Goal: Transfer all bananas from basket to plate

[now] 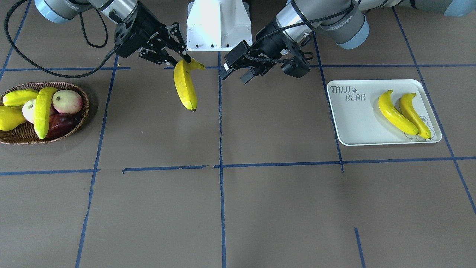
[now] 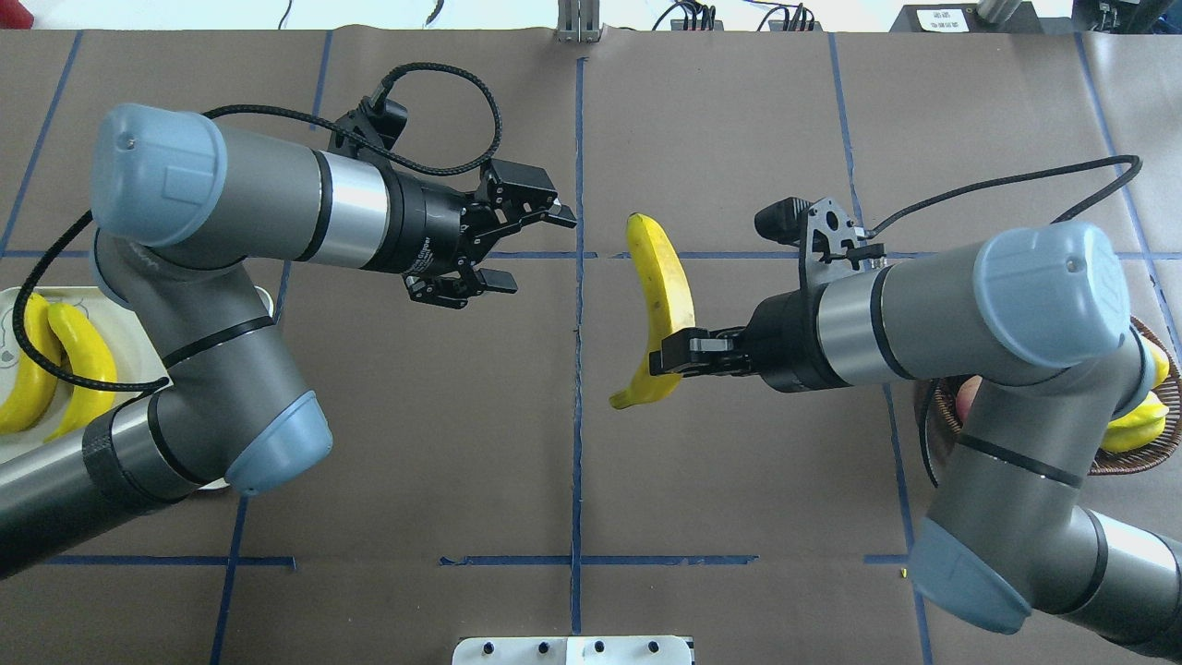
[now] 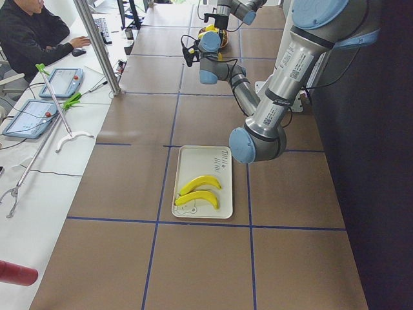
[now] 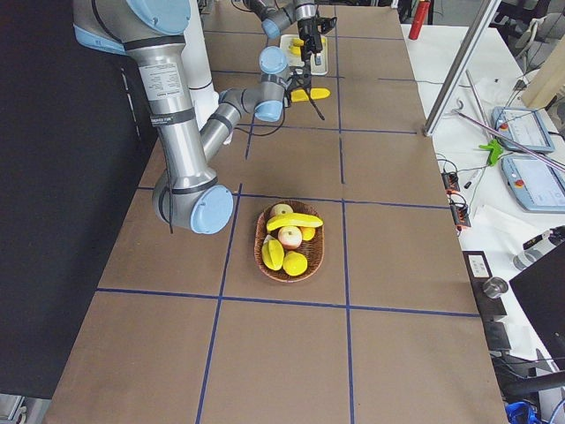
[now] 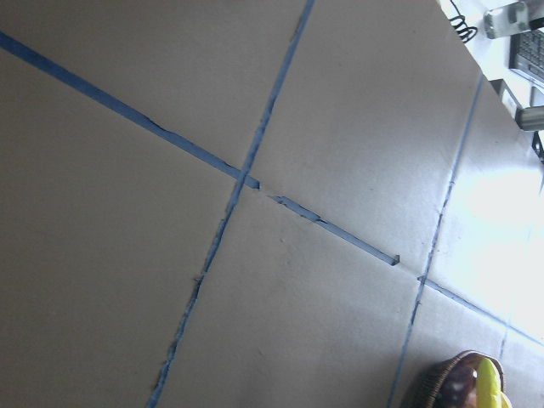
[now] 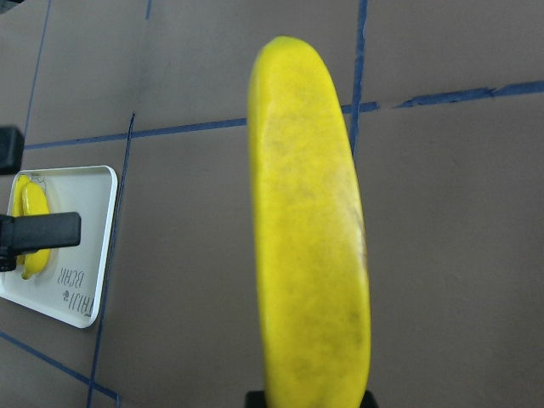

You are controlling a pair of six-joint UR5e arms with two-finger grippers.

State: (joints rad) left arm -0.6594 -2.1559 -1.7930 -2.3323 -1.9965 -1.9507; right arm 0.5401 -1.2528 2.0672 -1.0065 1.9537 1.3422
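Nearest you in the front-facing view is the bare brown table, crossed by blue tape lines. Far left, at the table's end on the robot's right, you see the wicker basket. One greenish-yellow banana lies across the pink-white apples in it. Two plump yellow fruits sit beside them, and a dark red fruit lies by the banana's lower end.

Moving right, the right gripper is clamped on the stem end of the held banana. It hangs clear of the table, dark tip down, above the middle and toward the robot's edge.

Just right of it, across the centre tape line, the left gripper has its fingers spread apart and grips nothing. It points toward the held banana without touching it.

Far right, toward the table's other end, the white plate with grey TAIJI BEAR lettering lies flat. Two yellow bananas lie side by side in its right half, their lower ends over the bear drawing in its near right corner.
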